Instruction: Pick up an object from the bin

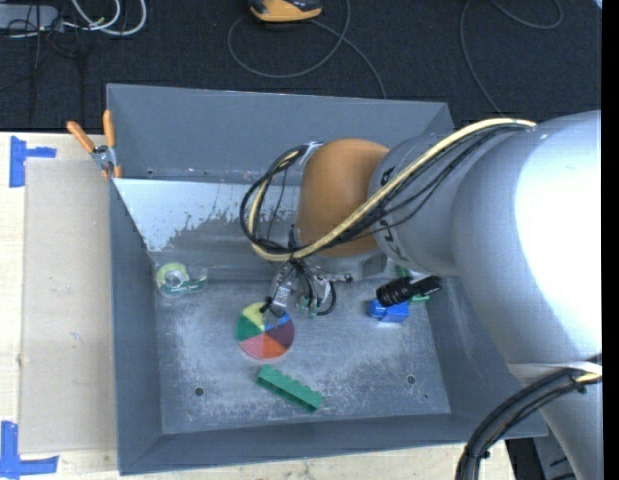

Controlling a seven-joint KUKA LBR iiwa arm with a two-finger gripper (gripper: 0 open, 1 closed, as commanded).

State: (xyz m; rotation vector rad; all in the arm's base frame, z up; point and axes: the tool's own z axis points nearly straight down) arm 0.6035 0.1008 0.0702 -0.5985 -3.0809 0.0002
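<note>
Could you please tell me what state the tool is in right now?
Tool: open or closed cannot be told; it is down at the upper edge of the multicoloured disc.

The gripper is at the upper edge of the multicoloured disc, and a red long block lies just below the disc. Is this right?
Not quite: the camera view shows the long block is green, not red. The gripper is at the upper edge of the multicoloured disc, and the block lies just below it.

The bar point(288, 388) lies just before the disc point(265, 335).
</note>
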